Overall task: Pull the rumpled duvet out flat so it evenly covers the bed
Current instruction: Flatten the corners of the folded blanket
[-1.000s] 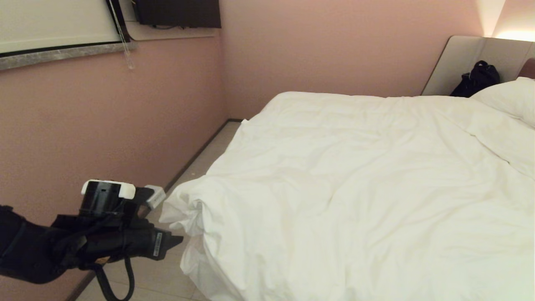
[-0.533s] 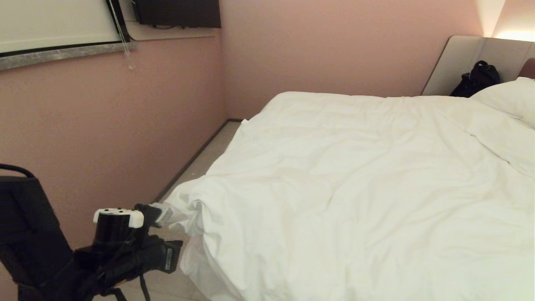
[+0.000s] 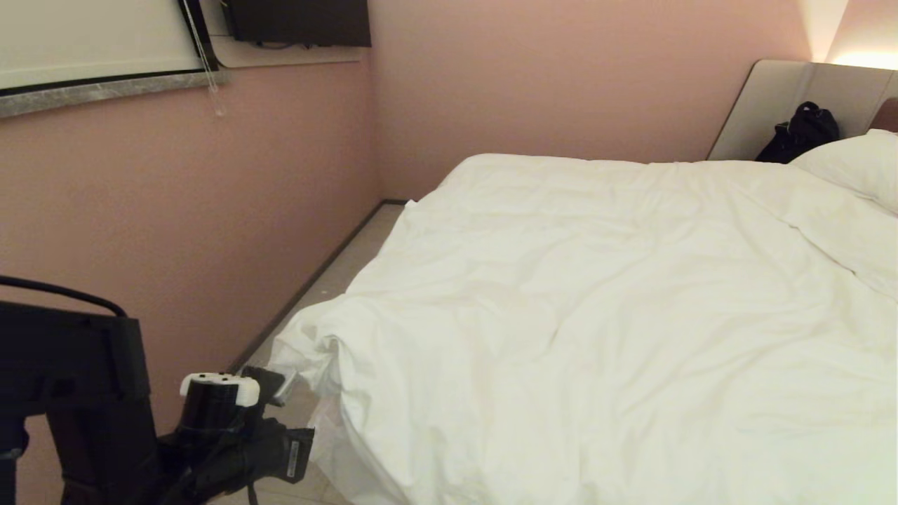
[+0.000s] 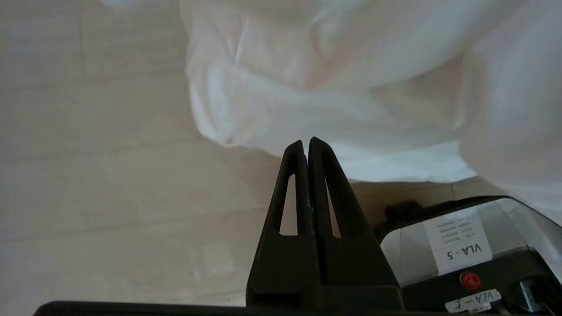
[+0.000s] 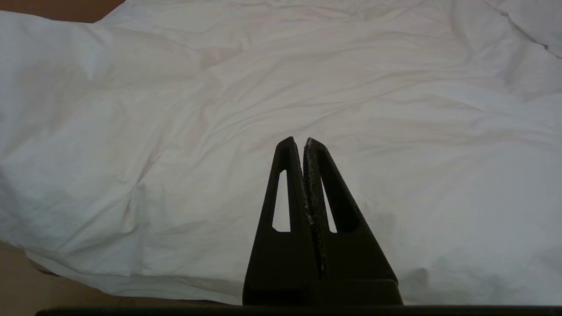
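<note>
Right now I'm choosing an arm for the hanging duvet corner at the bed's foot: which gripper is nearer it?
Left. The left gripper sits low beside the bed, just short of the duvet corner. The right gripper hovers over the duvet's broad top instead.

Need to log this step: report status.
Left gripper shut, empty, low beside the duvet corner. Right gripper shut, parked over the duvet. Duvet wrinkled. Nothing in the way.

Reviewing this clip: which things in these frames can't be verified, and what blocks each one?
- Bed base and mattress: head view, covered by the duvet.
- Right gripper: outside the head view, but the right wrist view shows it over the duvet.
- Left gripper fingertips: head view, hidden behind its own wrist; the left wrist view shows them shut on nothing.
- Headboard: head view, cut by the right edge, partly behind a black bag.
</note>
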You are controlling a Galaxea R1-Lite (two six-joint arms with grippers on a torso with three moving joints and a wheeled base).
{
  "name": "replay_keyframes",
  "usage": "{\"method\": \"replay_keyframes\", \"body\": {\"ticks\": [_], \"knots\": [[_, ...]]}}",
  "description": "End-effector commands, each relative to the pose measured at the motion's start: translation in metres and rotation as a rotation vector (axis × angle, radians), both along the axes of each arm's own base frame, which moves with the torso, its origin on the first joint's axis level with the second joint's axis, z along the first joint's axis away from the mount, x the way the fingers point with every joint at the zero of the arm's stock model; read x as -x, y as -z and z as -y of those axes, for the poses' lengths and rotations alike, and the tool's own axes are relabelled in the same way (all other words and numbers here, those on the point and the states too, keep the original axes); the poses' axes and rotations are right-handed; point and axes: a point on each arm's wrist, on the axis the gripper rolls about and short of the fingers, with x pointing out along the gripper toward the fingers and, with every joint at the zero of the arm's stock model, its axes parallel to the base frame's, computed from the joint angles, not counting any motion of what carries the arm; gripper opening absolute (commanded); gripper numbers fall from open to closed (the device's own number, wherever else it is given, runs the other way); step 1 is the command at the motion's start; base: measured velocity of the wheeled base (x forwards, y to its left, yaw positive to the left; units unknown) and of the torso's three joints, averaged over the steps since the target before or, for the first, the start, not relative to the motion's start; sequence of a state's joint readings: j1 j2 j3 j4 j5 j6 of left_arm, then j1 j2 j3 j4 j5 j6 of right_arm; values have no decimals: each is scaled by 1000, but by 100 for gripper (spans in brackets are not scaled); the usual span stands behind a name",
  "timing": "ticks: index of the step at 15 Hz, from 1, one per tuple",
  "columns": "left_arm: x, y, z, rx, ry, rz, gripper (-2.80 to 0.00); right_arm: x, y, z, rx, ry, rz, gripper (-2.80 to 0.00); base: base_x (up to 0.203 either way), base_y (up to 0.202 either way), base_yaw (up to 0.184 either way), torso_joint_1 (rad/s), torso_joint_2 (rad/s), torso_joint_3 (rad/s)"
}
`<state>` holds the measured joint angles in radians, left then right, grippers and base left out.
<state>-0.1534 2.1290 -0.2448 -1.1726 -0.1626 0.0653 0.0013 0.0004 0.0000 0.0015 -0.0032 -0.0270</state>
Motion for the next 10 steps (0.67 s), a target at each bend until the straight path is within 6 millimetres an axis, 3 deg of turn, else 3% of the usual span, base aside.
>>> {"method": "replay_keyframes", "body": {"ticks": [1, 6, 10], "knots": [[-2, 13, 0, -3, 1, -30, -280, 0, 0, 0, 1, 0, 2, -280, 0, 0, 0, 0, 0, 0], [-11, 38, 14, -32, -4, 47, -280, 0, 0, 0, 1, 0, 1, -280, 0, 0, 0, 0, 0, 0], [-11, 42, 22, -30, 6, 110, -280, 0, 0, 0, 1, 0, 0, -280, 0, 0, 0, 0, 0, 0]]}}
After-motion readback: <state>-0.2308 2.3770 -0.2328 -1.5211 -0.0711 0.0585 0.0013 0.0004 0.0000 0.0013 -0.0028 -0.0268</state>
